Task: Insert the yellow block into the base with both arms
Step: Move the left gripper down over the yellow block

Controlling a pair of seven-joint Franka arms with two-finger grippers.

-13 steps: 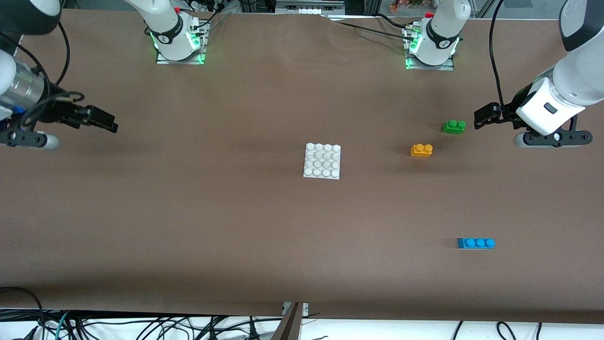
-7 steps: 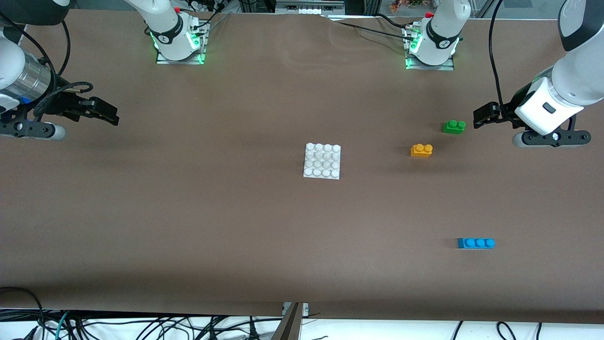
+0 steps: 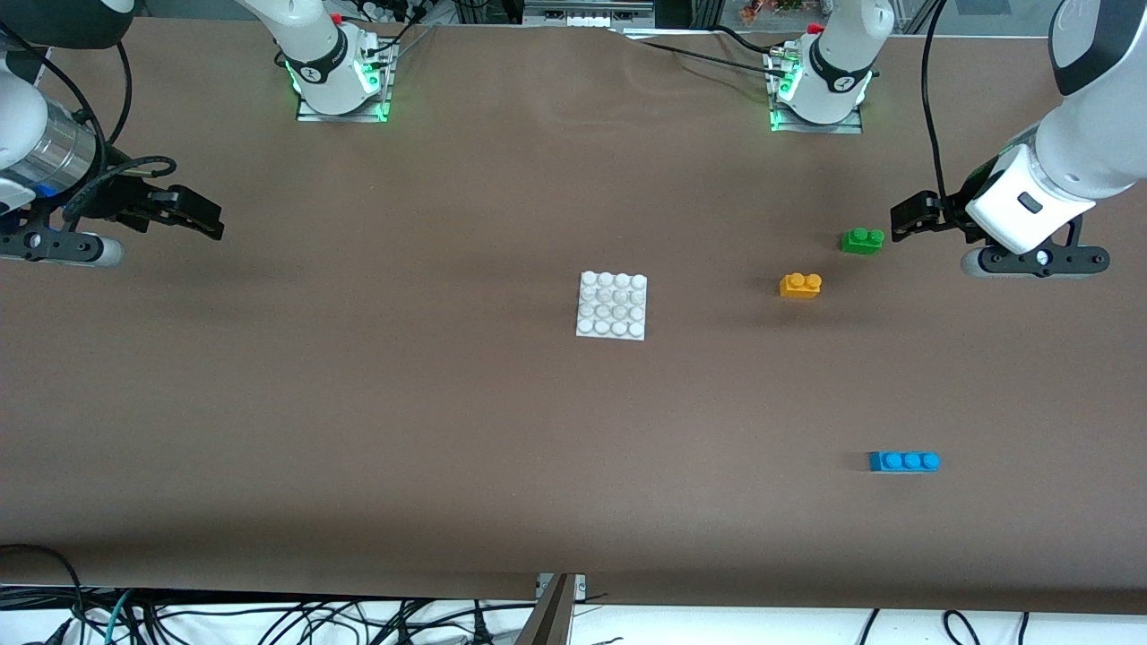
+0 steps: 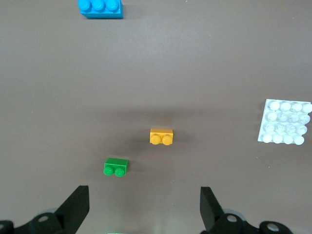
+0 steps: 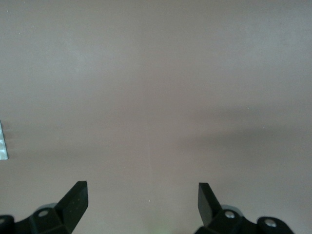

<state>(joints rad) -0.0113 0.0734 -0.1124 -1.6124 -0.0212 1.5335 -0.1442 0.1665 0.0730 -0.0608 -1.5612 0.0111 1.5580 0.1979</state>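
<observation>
Right gripper (image 3: 202,215) hangs over bare brown table (image 3: 358,403) at the right arm's end, its black fingers (image 5: 73,200) spread wide and holding nothing. Toward the middle of the table lies the base (image 3: 612,305), a flat square white plastic plate with a grid of round studs, well apart from both grippers. Farther toward the left arm's end sits the yellow block (image 3: 800,285), a small orange-yellow plastic brick with two round studs on top, resting on the table and touched by nothing. Near it, slightly farther from the front camera, is a green two-stud brick (image 3: 862,240). A longer blue brick (image 3: 904,461) with three studs lies much nearer to the front camera. Left gripper (image 3: 909,218) hovers just beside the green brick, jaws wide and empty; in the left wrist view its fingers (image 4: 75,204) frame the green brick (image 4: 116,167) with the yellow block (image 4: 161,136) past it.
</observation>
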